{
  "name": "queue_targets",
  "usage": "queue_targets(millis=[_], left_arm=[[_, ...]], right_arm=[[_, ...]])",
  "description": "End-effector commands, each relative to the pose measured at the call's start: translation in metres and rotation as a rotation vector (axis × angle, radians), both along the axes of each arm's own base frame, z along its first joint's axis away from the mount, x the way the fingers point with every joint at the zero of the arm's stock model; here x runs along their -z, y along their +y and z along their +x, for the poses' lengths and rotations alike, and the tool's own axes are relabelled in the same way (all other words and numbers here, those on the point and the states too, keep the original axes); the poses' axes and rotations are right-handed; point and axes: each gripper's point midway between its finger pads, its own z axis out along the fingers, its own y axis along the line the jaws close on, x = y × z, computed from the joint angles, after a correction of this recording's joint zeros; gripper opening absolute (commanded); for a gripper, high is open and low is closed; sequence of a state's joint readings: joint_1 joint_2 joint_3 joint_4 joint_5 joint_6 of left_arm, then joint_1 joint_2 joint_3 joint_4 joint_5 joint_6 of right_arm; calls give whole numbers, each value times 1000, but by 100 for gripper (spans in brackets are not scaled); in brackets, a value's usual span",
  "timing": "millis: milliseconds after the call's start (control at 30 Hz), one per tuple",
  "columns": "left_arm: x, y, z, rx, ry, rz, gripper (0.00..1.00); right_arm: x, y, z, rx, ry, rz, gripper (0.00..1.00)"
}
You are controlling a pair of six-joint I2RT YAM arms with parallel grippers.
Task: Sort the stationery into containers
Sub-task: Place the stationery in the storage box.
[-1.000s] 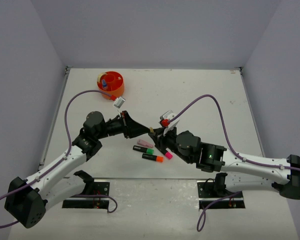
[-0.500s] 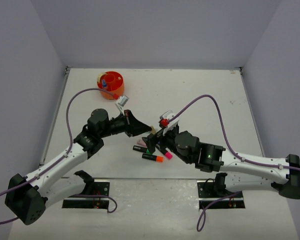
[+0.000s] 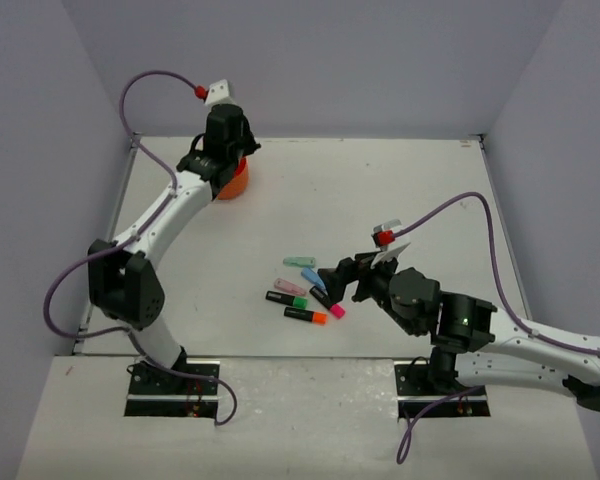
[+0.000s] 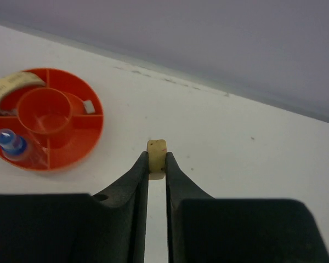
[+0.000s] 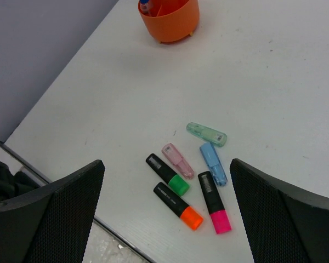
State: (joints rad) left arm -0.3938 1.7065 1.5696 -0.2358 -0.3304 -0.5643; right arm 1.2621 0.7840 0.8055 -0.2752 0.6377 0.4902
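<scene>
My left gripper is shut on a small tan eraser, held above the table just right of the round orange organiser. In the organiser's compartments sit a blue-capped bottle and a beige roll of tape. My right gripper hangs wide open above a cluster of stationery: green, orange and pink highlighters, and pastel pink, blue and mint pieces. Nothing is between its fingers.
The organiser stands at the table's back left, partly hidden by the left arm. The stationery cluster lies near the front edge, left of the right gripper. Walls enclose the table on three sides.
The left arm swung from the table's middle to the back left by the organiser, with the eraser in its jaws. The right gripper opened wide and drew back to the right.
</scene>
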Motion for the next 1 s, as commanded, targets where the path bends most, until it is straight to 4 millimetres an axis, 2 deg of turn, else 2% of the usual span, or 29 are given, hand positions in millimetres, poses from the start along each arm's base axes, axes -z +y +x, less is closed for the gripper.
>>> queue_targets(millis=[0,33,67,167,267,433,567,967], left_arm=[[11,43,44,-199,23,206,0],[-11,46,57,-235,-22,212,0],[12,47,70,-239,19,259,0],[29,54,97,-274,23,317,0],[37,58,108,-275,22,314,0],[54,61,111,-289,33,324,0],[78,66,115,-288,61,335,0],[107,73,112,-300,100,347,0]], right_arm=[[13,-11,-5,26,52,39,99],[14,-12,-6,30,65,51,99],[14,-14,-8,27,68,62,99],[19,-15,-11,25,93,91,99],[24,-14,-14,12,106,90,99],[27,-12,-12,19,110,61,99],[26,-6,-12,4,107,49,99],[33,-1,-11,3,121,14,99]])
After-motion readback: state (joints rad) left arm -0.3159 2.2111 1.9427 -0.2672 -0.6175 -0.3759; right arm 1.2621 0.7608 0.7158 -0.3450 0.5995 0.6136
